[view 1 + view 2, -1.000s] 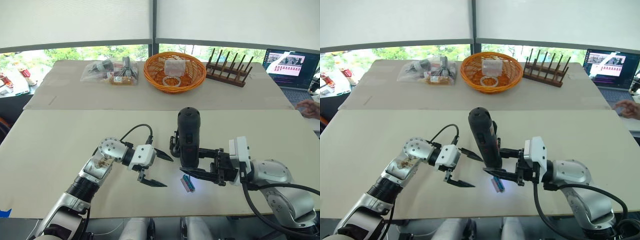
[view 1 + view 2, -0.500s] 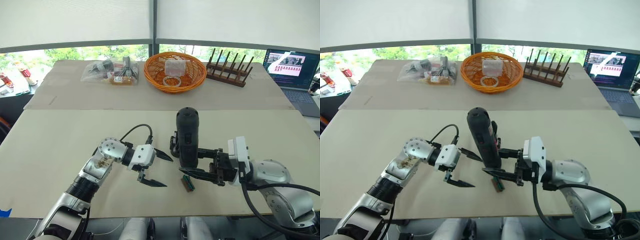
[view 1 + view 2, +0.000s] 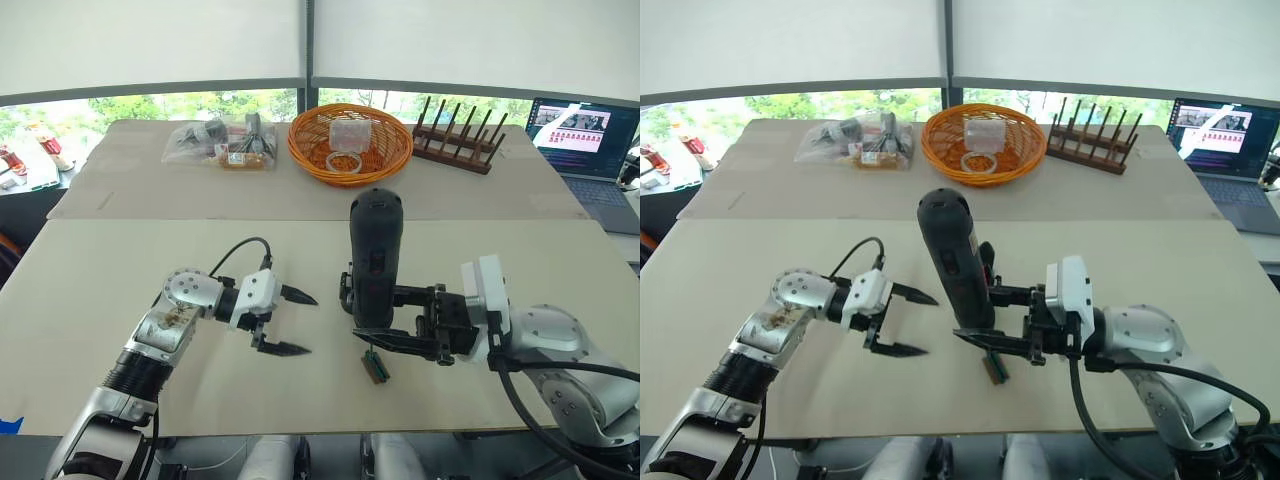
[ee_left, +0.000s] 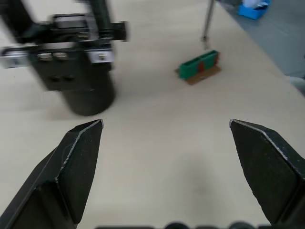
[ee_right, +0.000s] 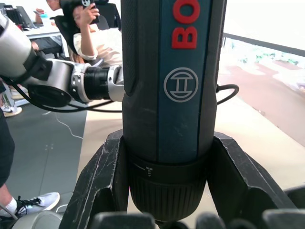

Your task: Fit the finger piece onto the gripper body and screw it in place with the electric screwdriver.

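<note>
A: While the right hand [image 3: 398, 318] clamps the screwdriver [image 3: 374, 258] upright, a thick matte black cylinder with a thin metal bit, where's the body?

B: Body [image 4: 78, 57], blocky black on a round base, sits on the smooth beige worktop [image 3: 120, 270] behind the screwdriver. Left hand [image 3: 290, 322] wide open, empty. Green-brown block [image 3: 376, 366] lies under the bit.

On the screwdriver [image 5: 171, 86], up close, red capital letters "BO" run along a blue panel on its barrel, cut off so the rest of the word can't be read. Below them sits a round emblem, a circle enclosing an H-like mark. Small white marks show on the black collar near the bit end, too tiny to read. The laptop [image 3: 585, 135] screen at the far right corner of the table shows rows of content, unreadable.
</note>
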{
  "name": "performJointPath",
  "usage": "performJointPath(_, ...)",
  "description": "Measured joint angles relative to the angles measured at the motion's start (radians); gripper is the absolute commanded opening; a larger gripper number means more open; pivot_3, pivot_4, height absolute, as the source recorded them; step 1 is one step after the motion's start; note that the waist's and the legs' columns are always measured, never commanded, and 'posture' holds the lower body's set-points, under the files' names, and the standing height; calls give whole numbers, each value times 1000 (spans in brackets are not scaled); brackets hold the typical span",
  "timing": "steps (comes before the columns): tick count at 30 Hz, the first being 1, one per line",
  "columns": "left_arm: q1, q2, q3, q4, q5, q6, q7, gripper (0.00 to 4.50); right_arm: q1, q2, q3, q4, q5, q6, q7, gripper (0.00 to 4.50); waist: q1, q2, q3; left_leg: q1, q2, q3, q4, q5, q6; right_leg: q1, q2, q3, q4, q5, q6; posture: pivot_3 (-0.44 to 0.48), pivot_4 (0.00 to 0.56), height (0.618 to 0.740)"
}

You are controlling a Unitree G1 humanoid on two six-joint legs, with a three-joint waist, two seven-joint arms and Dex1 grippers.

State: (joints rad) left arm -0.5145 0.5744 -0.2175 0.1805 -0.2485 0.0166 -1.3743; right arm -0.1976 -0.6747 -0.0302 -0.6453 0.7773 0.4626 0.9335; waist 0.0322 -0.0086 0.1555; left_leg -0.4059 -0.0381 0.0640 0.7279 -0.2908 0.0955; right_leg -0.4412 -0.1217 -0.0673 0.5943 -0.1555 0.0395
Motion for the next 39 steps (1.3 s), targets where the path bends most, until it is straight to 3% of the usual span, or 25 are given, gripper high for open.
performJointPath(13, -31, -186, -43, 105, 107, -61, 175, 4500, -115, -1, -13, 11, 73, 73, -42, 1891, 6, 0, 0, -1, 0, 0, 0, 0, 1, 0, -1, 0, 0, 0, 0, 0, 150, 740)
performJointPath(26, -18, -299, -59, 129, 126, 75, 295, 4500, -122, -4, -13, 26, 69, 73, -38, 1891, 6, 0, 0, -1, 0, 0, 0, -1, 2, 0, -2, -1, 0, 0, 0, 0, 150, 740)
performJointPath(29, -18, -310, -57, 134, 123, 75, 299, 3667, -112, -4, -13, 26, 69, 73, -43, 1891, 6, 0, 0, -1, 0, 0, 0, -2, 3, 0, -2, 0, 0, 0, 0, 0, 150, 740)
performJointPath(32, -41, -292, -64, 167, 99, 62, 204, 2292, -105, -13, -15, 26, 68, 73, -39, 1891, 7, 0, 0, -1, 0, 0, 0, -3, 4, -1, -2, -1, 0, 0, 0, 0, 150, 740)
performJointPath(34, -101, -286, -71, 250, 103, 25, 147, 1961, -105, -21, -17, 26, 68, 73, -35, 1891, 11, 0, 0, -1, -1, 0, 0, -3, 4, -1, -2, -1, 0, 0, 0, 0, 150, 740)
performJointPath(38, -238, -303, -83, 442, 125, -104, 53, 51, -102, -22, -20, 22, 69, 73, -33, 1891, 11, -1, 0, -2, -2, 0, 1, -6, 10, 0, -3, -1, -1, 1, 0, 0, 150, 740)
performJointPath(39, -270, -311, -88, 502, 134, -149, 32, 0, -99, -23, -22, 19, 69, 73, -34, 1891, 10, -1, 0, -2, -2, 0, 1, -6, 10, 0, -3, -1, -1, 1, 1, 0, 150, 740)
